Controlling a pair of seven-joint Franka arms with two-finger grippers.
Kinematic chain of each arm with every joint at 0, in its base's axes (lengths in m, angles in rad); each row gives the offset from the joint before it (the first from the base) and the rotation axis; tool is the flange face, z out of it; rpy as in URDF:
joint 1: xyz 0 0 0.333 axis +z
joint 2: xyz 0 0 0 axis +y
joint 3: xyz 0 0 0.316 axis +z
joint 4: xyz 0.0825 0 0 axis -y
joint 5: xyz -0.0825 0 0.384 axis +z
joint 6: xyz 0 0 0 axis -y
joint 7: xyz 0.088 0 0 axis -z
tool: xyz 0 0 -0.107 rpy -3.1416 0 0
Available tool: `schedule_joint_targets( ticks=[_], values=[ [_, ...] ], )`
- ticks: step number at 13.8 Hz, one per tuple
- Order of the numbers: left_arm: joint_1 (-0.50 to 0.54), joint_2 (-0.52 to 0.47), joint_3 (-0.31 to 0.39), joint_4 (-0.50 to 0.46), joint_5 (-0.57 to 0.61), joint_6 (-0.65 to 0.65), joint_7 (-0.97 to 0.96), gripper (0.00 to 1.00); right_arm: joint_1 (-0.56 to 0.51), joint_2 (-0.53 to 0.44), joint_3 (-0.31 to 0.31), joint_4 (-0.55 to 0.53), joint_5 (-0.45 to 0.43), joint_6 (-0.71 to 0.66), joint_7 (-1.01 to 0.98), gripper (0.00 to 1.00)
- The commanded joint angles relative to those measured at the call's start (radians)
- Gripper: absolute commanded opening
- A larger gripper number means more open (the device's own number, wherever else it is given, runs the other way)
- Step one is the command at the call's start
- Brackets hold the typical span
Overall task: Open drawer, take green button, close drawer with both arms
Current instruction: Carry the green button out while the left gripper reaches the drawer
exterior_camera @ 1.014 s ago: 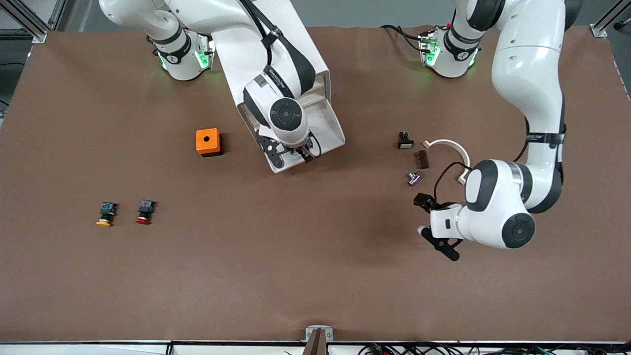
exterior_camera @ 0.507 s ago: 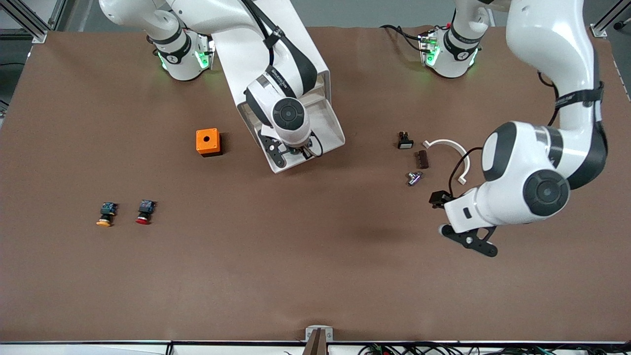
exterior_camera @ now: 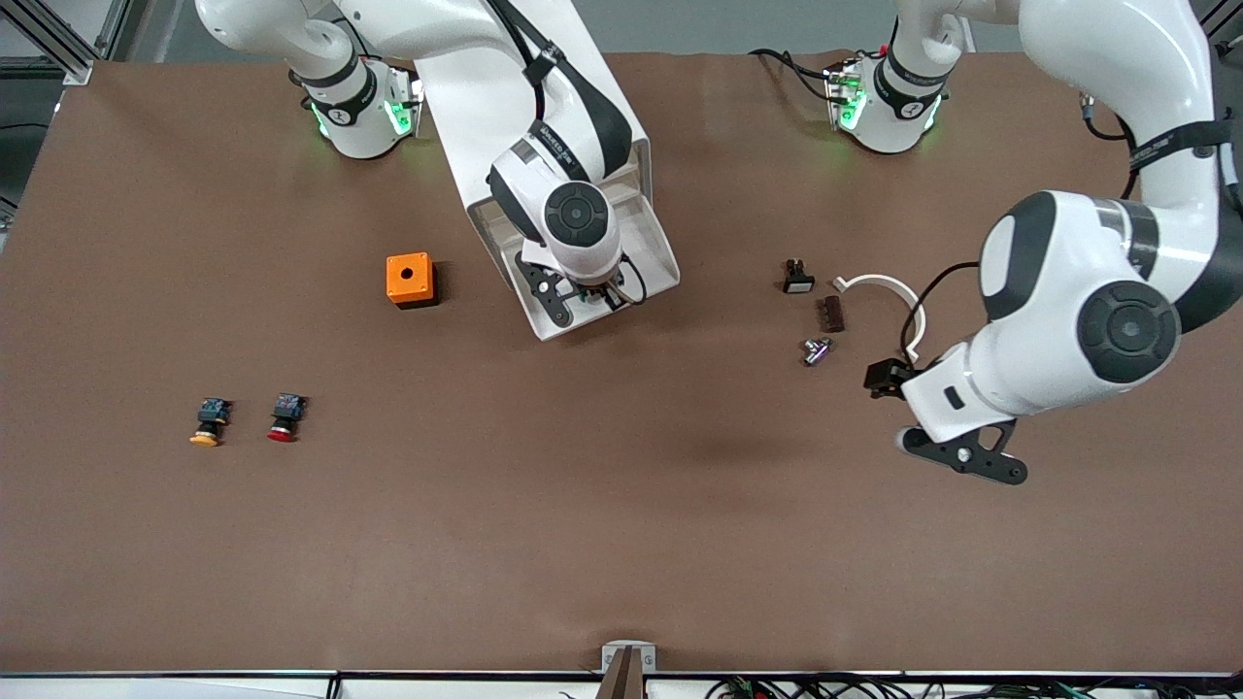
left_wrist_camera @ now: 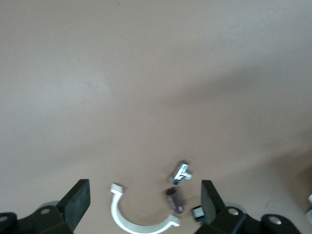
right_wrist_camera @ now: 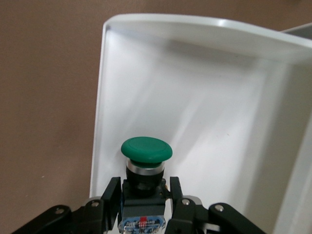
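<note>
The left hand (exterior_camera: 961, 456) has moved over the last second: it has travelled from a point over the open counter (exterior_camera: 621, 544) toward the left arm's end and has risen, away from the cabinet. Its fingers (left_wrist_camera: 78, 202) stand wide apart and hold nothing. Judgement: the left arm is clearing out or repositioning and is not yet placed to push the drawer.

The right hand (exterior_camera: 581, 294) has shifted only slightly and hangs over the open drawer (exterior_camera: 653, 254). Its fingers (right_wrist_camera: 111, 202) are clamped on the black body of the button (right_wrist_camera: 146, 158), green cap up, just above the white drawer floor. Judgement: the drawer is open and the button is gripped, so lifting it clear and closing the drawer remain.

Count:
- Arms: two.
- Cabinet (exterior_camera: 621, 165): one, with one drawer pulled out.
- Green button: one, in the right hand.
- Other buttons: two, one red button (exterior_camera: 284, 419) and one yellow button (exterior_camera: 208, 423), side by side toward the right arm's end.
- Orange box (exterior_camera: 409, 280): one, beside the cabinet.
- Small parts near the left hand: one white curved clip (exterior_camera: 886, 291), one black switch (exterior_camera: 797, 278), one brown block (exterior_camera: 831, 314), one metal piece (exterior_camera: 816, 350).
</note>
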Motion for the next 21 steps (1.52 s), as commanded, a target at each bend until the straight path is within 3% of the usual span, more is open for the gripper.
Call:
schedule_joint_targets(
  ticks=[1,4,7,9,11,14,21],
  values=[
    [-0.075,0.027,0.002,-0.011,0.025,0.036,-0.170,1.00,-0.048,-0.003,-0.009,0.191,0.016,-0.265,0.022,0.13],
    [-0.161,0.074,0.001,-0.015,0.020,0.089,-0.413,1.00,-0.202,-0.016,-0.005,0.340,0.016,-0.537,-0.026,0.14],
    [-0.224,0.114,-0.002,-0.023,0.011,0.170,-0.627,1.00,-0.382,-0.106,-0.012,0.350,0.004,-0.686,-0.429,0.14],
    [-0.261,0.142,-0.019,-0.038,-0.012,0.217,-0.739,1.00,-0.514,-0.129,-0.012,0.333,-0.053,-0.721,-0.725,0.14],
    [-0.311,0.156,-0.022,-0.083,-0.027,0.302,-0.845,1.00,-0.601,-0.131,-0.012,0.310,-0.151,-0.703,-0.997,0.13],
    [-0.373,0.186,-0.036,-0.144,-0.078,0.439,-0.937,1.00,-0.736,-0.131,-0.012,0.240,-0.185,-0.591,-1.358,0.13],
    [-0.514,0.242,-0.042,-0.183,-0.121,0.569,-1.141,1.00,-0.745,-0.129,-0.009,-0.047,-0.185,-0.176,-1.425,0.13]
  ],
)
